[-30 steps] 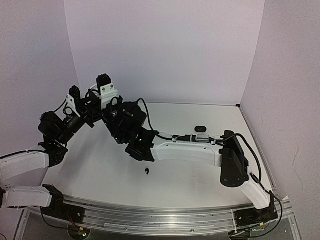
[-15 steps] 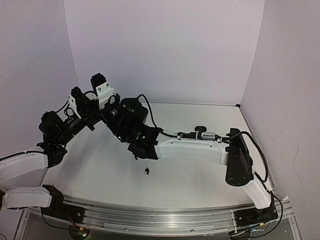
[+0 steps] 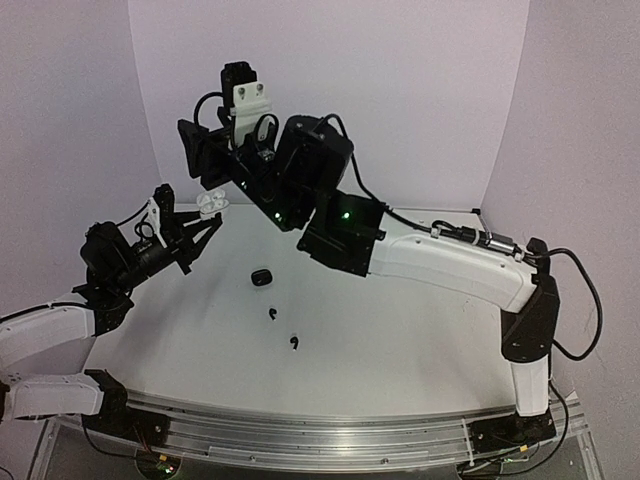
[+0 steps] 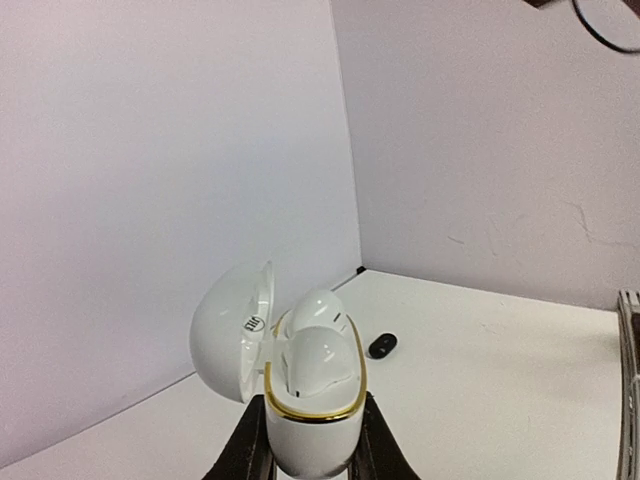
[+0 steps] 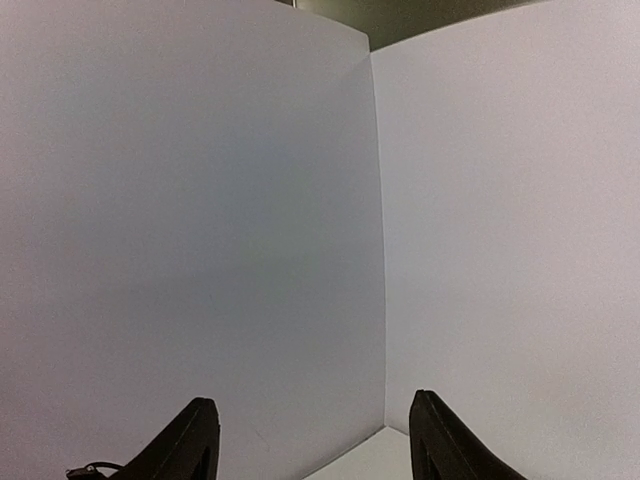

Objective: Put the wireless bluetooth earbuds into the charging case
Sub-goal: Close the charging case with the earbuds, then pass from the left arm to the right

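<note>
White table (image 3: 420, 340), pale lilac walls (image 3: 330, 100) on three sides.

Overhead: my left gripper (image 3: 207, 214) sits up off the table over the left edge, clamped on the white case (image 3: 211, 203). My right gripper (image 3: 203, 158) hangs higher, just above it, toward the back wall. The black case (image 3: 262, 276) lies left of the table's centre. One black bud (image 3: 272, 314) is just in front of it, and a second black bud (image 3: 293, 343) is closer to the near edge, apart from the first.

Left wrist: the white case stands upright between the fingers (image 4: 248, 452), gold-rimmed, with its lid (image 4: 232, 330) swung open to the left. Two white buds (image 4: 318, 360) are seated inside.

Right wrist: only walls and their corner show. The jaws are spread with nothing between them.
</note>
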Motion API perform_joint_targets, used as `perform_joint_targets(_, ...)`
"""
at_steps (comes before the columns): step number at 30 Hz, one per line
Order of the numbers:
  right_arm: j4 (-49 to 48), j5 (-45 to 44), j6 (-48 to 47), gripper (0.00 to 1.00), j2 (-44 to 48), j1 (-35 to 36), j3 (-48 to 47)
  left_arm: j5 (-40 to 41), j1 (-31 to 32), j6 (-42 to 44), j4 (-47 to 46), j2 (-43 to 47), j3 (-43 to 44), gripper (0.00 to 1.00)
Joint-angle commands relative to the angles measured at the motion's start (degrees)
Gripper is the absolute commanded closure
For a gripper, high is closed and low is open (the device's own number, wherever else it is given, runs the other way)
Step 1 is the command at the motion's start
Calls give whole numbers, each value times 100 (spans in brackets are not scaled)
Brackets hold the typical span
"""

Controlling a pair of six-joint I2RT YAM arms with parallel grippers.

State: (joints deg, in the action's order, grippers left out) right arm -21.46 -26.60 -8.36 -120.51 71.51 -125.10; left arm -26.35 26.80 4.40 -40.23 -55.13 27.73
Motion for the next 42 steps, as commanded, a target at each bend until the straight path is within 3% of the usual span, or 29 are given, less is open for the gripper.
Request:
perform_joint_targets(1, 2488, 502, 1614, 36, 153, -579, -546, -1138, -16, 1885, 309, 143, 62, 100)
perform_joint_targets(5, 2868, 1022, 2107, 37, 424, -741, 133, -1471, -16, 3251, 834, 228, 96, 100)
perform_joint_targets(12, 3446, 1563, 2219, 37, 495, -741, 580, -1355, -16, 4524, 1106, 195, 167, 100)
perform_joint_targets(17, 3438, 1296, 2272, 36, 892, -740, 1142, -521, -16, 6495, 782, 63, -84, 100)
perform_joint_targets(20, 3440, 1223, 2254, 35, 964, -741, 1187, -310, -16, 8200, 237, -1, -519, 100)
perform_joint_targets(23, 3438, 1226, 2201, 35, 968, -739, 1162, -330, -20, 8561, 91, 47, -715, 100)
perform_joint_targets(28, 3439, 1206, 2124, 33, 988, -756, 1044, -382, -16, 7067, 955, 265, -233, 100)
perform_joint_targets(33, 3438, 1819, 2028, 26, 1204, -973, 1034, -839, -76, 4039, 2192, 164, 640, 100)
perform_joint_targets(36, 3436, 2557, 1977, 8, 1407, -1158, 1198, -1627, -258, 1932, 2391, -33, 933, 100)
perform_joint_targets(37, 3433, 2737, 1848, 3, 1496, -1171, 1263, -1947, -333, 1231, 2330, -114, 986, 100)
perform_joint_targets(39, 3412, 2930, 1542, 2, 1696, -1197, 1428, -2644, -511, -270, 1958, -338, 1030, 100)
perform_joint_targets(42, 3271, 3449, 1326, 2, 1961, -1291, 1701, -3283, -748, -2367, 519, -735, 930, 100)
